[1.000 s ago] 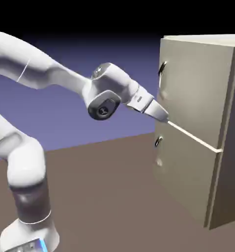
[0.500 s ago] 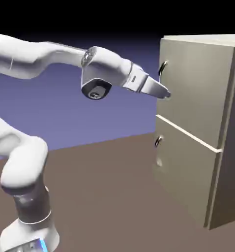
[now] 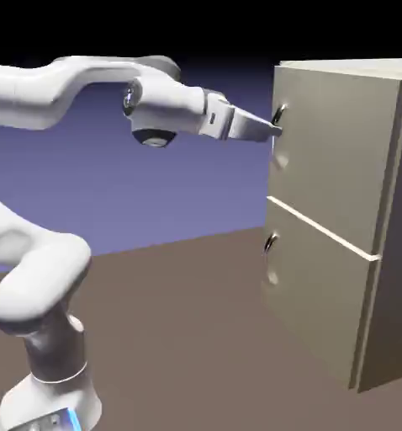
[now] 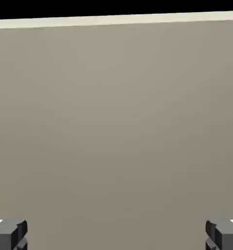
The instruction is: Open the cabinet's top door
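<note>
1. Blue-violet backdrop, fading to black at the top, stands behind a plain brown floor [image 3: 171, 337] on my exterior view.
2. I can read no brand or label anywhere — only an unreadable dark mark on my white, glossy arm [image 3: 166, 105].
3. One tall, boxy cabinet [image 3: 398, 219] stands at the exterior view's right, matte beige, its two flat front panels split by one pale seam.
4. I count two small, curved, shiny dark metal handles, one per panel.
5. The top door [image 3: 335, 151] is the taller panel, shut above the lower panel [image 3: 318, 295]; its upper handle [image 3: 278, 116] is right by my gripper [image 3: 277, 131]. Contact I can't tell.
6. My claw is wide open — two grey fingertips [image 4: 13, 234] far apart, nothing between them but smooth beige beyond.
7. The lower handle [image 3: 271, 243] sits well below.
</note>
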Motion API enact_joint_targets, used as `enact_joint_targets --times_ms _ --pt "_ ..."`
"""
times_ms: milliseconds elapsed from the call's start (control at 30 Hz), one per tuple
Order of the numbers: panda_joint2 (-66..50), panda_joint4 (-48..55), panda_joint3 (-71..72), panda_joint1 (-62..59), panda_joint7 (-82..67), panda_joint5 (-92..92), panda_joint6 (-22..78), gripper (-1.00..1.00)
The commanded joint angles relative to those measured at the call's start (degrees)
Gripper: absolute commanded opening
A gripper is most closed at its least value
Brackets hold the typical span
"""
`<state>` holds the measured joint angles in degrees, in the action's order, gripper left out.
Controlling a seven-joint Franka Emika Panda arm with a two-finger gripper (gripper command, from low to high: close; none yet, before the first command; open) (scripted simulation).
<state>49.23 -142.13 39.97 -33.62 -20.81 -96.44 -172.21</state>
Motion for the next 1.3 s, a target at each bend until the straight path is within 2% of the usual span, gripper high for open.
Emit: enact_joint_targets --times_ms 0,833,900,1067,1100,1267 --pt "0.4 0.5 1.0 -0.9 -1.6 -2.5 0.0 0.00" --pt "11.1 12.7 26.9 -23.0 -42.5 -64.8 1.2 0.00" --pt "11.2 12.8 27.1 -23.3 -43.0 -65.5 1.2 0.00" --pt "9.0 20.2 32.3 -33.3 -42.9 -66.2 2.8 0.00" --pt "9.0 20.2 32.3 -33.3 -42.9 -66.2 2.8 -1.00" --pt "7.9 12.2 26.8 -25.0 -43.6 -63.0 8.8 -1.00"
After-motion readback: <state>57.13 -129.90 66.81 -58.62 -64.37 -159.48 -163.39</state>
